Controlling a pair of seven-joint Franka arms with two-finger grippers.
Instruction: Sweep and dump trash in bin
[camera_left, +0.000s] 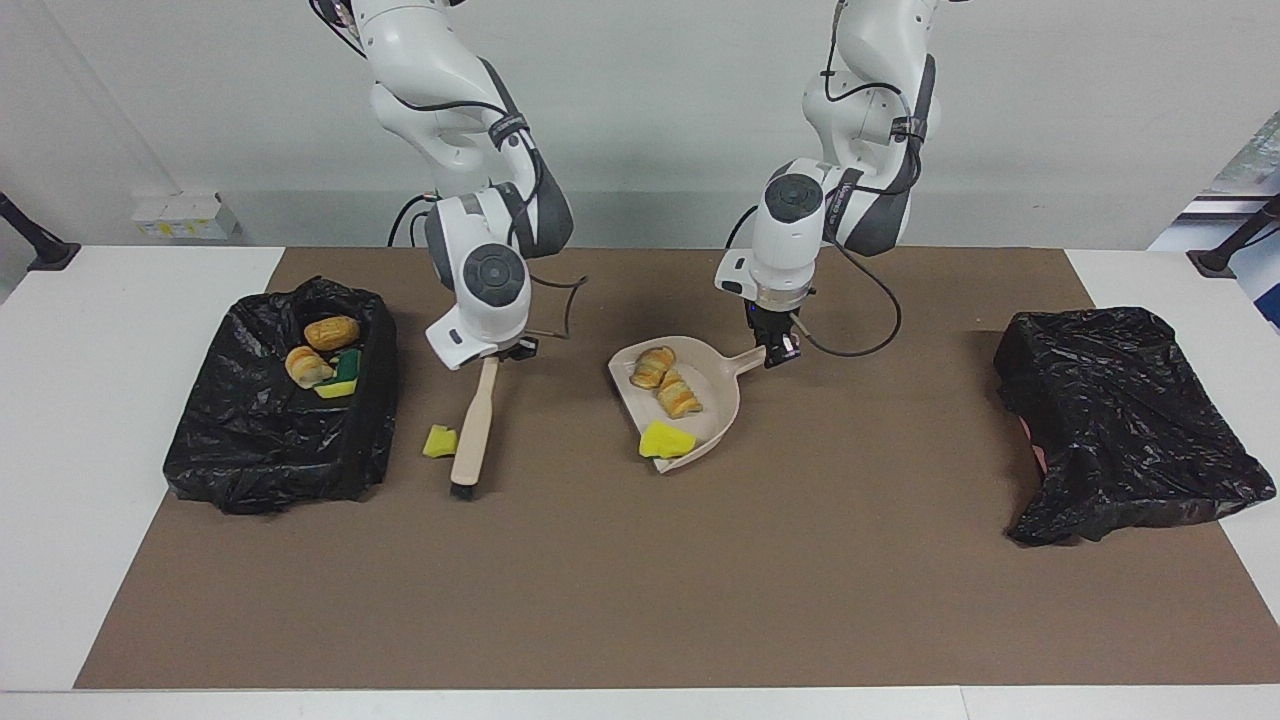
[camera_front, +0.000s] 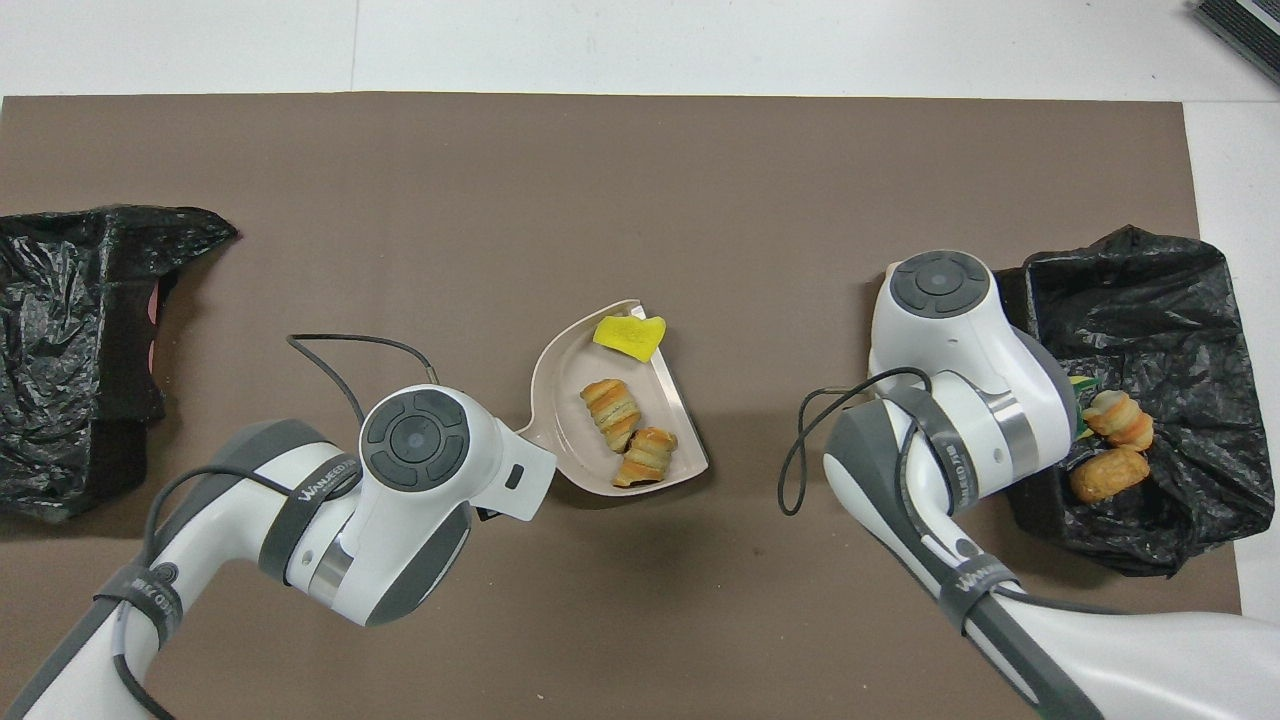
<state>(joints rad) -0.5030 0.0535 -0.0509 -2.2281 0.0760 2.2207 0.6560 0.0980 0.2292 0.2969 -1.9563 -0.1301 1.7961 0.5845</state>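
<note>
Holding two tools right now. My right gripper (camera_left: 489, 352) is clamped on the top end of a pale wooden hand brush (camera_left: 472, 425); handle runs from the fingers down toward me in the facing view, dark bristles at the bottom, at or close to the brown mat (camera_left: 600, 600). My left gripper (camera_left: 779, 352) is pinched on the stub handle of the beige plastic dustpan (camera_left: 722, 395), pan body spreading away from the fingers toward the right arm's end, lip pointing the same way, tilt hard to judge.

Trash, as I read it: two tan striped bread rolls (camera_front: 612, 410) and a yellow sponge wedge (camera_front: 628, 335) sit in the pan. One small yellow sponge bit (camera_left: 439, 441) lies loose on the mat, just beside the brush shaft, on the side toward the black-bagged bin (camera_left: 270, 455) at the right arm's end. That bin holds two rolls (camera_left: 331, 332) plus a green-yellow sponge (camera_left: 342, 373). A second black-bagged bin (camera_left: 1120, 420) sits at the left arm's end.

Key relation imo: the loose bit is below the right fingers, beside the brush, with the pan on the brush's opp. side. Right arm is much nearer. Brush's long axis lies roughly crosswise to the bit-to-pan line, good for a sideways sweep once the bristles get round the bit.
</note>
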